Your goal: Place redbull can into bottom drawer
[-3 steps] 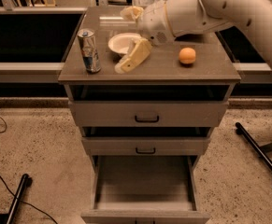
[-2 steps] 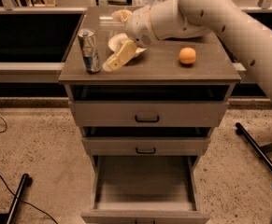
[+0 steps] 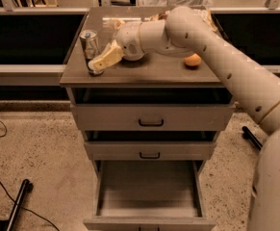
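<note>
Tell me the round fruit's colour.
The round fruit is orange, per the camera view; the hand is at the redbull can.

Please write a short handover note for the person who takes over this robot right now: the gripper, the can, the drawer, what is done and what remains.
Gripper: over the left part of the cabinet top, low against the front of the redbull can. A firm hold cannot be confirmed.
Redbull can: upright on the cabinet top, near its left edge.
Bottom drawer: pulled open, and the can is not in it.
Also there: an orange on the right side of the top, apart from the can.
Done: drawer open, gripper at the can.
Left: secure the can, lift it, lower it into the bottom drawer, release.
</note>
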You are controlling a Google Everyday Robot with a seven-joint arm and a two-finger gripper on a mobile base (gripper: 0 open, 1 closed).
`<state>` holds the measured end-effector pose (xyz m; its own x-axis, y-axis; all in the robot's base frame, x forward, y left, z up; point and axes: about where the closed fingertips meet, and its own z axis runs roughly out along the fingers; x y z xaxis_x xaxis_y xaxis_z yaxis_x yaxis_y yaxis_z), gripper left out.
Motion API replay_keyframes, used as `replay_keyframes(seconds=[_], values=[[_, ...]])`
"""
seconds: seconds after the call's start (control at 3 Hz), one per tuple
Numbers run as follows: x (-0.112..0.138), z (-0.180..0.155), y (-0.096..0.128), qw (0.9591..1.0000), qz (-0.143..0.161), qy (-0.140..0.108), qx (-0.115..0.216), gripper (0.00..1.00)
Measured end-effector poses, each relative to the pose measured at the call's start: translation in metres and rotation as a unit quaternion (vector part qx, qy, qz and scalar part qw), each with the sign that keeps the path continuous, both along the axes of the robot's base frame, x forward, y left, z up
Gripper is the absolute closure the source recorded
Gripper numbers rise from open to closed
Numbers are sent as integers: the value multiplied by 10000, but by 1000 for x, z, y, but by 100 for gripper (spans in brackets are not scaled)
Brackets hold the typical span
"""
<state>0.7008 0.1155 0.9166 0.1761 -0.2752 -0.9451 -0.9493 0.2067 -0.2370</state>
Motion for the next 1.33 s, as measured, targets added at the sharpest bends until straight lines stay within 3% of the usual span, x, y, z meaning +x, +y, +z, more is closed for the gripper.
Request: replay_keyframes(seconds=[0.33, 0.67, 1.0, 1.33], values=[[-4, -2, 31, 9991, 375, 40, 208, 25], [-7, -13, 55, 9977, 626, 143, 197, 48], [-12, -14, 67, 9941, 1008, 120, 391, 72], [-28, 17, 49, 9808, 1643, -411, 967, 95]])
